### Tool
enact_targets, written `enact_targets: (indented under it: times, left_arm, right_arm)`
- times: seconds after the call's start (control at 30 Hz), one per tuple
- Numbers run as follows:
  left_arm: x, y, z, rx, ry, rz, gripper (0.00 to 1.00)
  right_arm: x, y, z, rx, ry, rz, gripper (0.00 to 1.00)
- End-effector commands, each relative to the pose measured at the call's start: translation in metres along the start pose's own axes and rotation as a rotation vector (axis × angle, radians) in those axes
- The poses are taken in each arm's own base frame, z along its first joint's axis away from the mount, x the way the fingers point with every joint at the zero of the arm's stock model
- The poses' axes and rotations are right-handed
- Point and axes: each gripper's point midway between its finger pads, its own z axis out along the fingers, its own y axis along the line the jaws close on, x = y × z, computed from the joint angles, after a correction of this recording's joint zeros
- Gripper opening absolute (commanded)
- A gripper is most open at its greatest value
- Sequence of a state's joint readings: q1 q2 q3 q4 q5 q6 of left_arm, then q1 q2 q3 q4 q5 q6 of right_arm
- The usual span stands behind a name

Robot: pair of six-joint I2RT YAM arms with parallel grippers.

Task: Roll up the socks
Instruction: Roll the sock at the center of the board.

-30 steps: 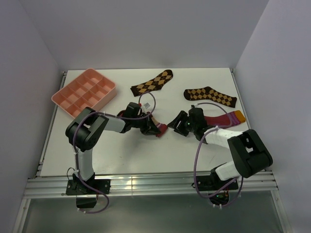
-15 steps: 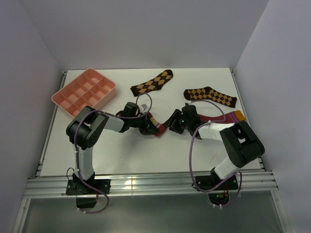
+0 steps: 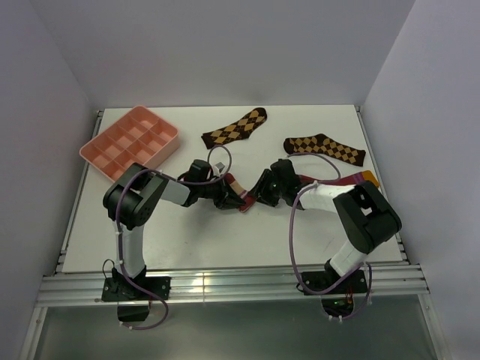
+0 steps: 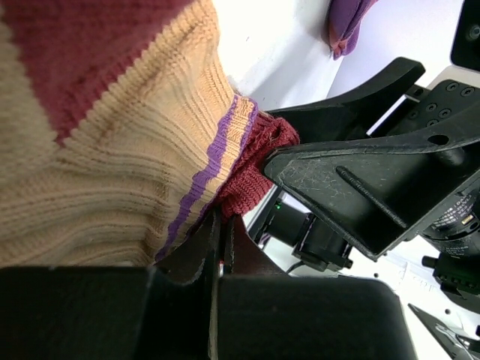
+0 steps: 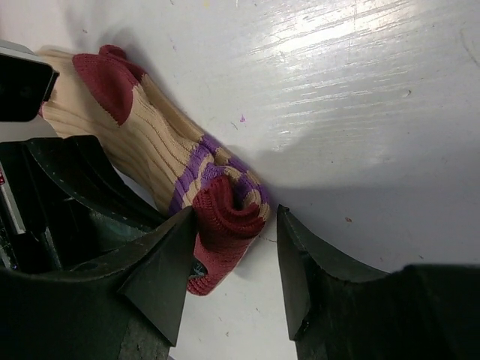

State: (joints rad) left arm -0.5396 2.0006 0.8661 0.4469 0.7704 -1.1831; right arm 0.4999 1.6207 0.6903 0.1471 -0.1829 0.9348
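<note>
As the overhead view has it, my left gripper [image 3: 231, 196] and my right gripper [image 3: 257, 193] meet near the middle of the white table [image 3: 195, 240], with the tan sock [image 3: 238, 190] bunched between them. Crimson sock [image 3: 341, 182]: at 3 o'clock of that meeting point, flat, partly under my right arm, orange cuff outermost. Pink divided tray [image 3: 129, 142]: at 10 o'clock, near the table's far left corner. Two brown argyle socks: one [image 3: 235, 127] at 12 o'clock, the other [image 3: 324, 148] at 2 o'clock, both flat and apart from my grippers.

Left wrist view: my left jaws are pressed together, pinching the tan sock [image 4: 105, 157] at its ribbed part. Maroon heel patch at 11 o'clock; purple stripe and maroon cuff at centre. One black finger [image 4: 367, 187] of my right gripper lies against the cuff from 3 o'clock. Crimson sock's purple end [image 4: 346, 26] at 1 o'clock.

Right wrist view: my right fingers are spread, one [image 5: 161, 274] touching the rolled maroon cuff of the tan sock [image 5: 150, 142], the other [image 5: 300, 270] just beside it with table showing between. They straddle the cuff; no firm pinch is visible. The sock runs from the cuff toward 10 o'clock.
</note>
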Motion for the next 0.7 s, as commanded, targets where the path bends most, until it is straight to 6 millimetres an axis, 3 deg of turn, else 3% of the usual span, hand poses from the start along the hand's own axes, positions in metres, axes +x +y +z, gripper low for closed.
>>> enact_targets:
  times: [0.0,0.27,0.5,0.67]
  left_arm:
    - [-0.0002,0.0160,0.0003,-0.024,-0.009,-0.042,0.01]
    - [0.0011,0.0187,0.0007,-0.020,-0.004,-0.051,0.01]
    - [-0.0003,0.0219,-0.0003,-0.027,-0.022,-0.054,0.00]
    - [-0.0030,0.0248,-0.0006,-0.040,-0.039,-0.049,0.01]
  right_arm:
    - [-0.0008,-0.0044,0.0010,0.070,-0.008,0.010,0.54]
    - [-0.0026,-0.0131,0.0060,0.168,0.009,0.020,0.49]
    - [-0.0017,-0.0103,0.0037,0.237,0.051,0.006,0.28]
    - [0.0044,-0.0134,0.0004,0.281,0.092,0.019,0.27]
